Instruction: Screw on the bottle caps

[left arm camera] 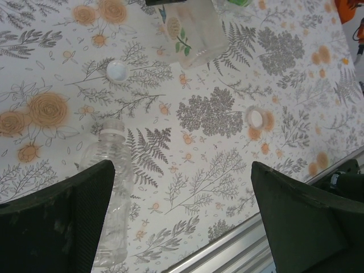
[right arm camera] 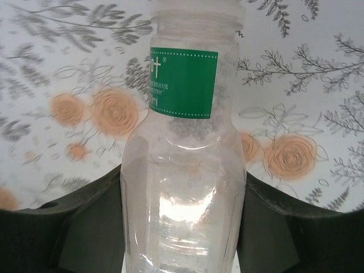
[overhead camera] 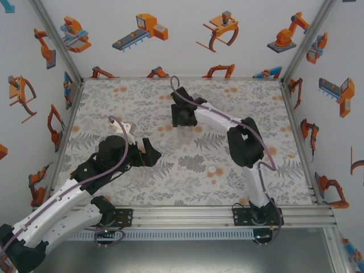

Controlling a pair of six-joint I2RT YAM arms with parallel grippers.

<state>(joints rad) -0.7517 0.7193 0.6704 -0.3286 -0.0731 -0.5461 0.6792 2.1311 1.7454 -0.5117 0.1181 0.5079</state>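
My right gripper (right arm camera: 183, 182) is shut on a clear bottle (right arm camera: 182, 170) with a green label band; its neck is open, with no cap on it. From above, this gripper (overhead camera: 183, 120) holds the bottle (overhead camera: 185, 135) tipped over near the middle of the table. My left gripper (left arm camera: 182, 222) hangs open over the table with nothing between its fingers. A second clear bottle (left arm camera: 109, 193) lies on its side by the left finger (left arm camera: 62, 222), uncapped. Two white bottle caps lie loose: one (left arm camera: 118, 70) beyond that bottle's neck, the other (left arm camera: 256, 118) on an orange flower to the right.
The floral tablecloth (overhead camera: 131, 108) covers the table. An aluminium rail (overhead camera: 227, 211) runs along the near edge, and it also shows under the left gripper as a rail (left arm camera: 227, 250). White walls with robot stickers close in the left, back and right sides.
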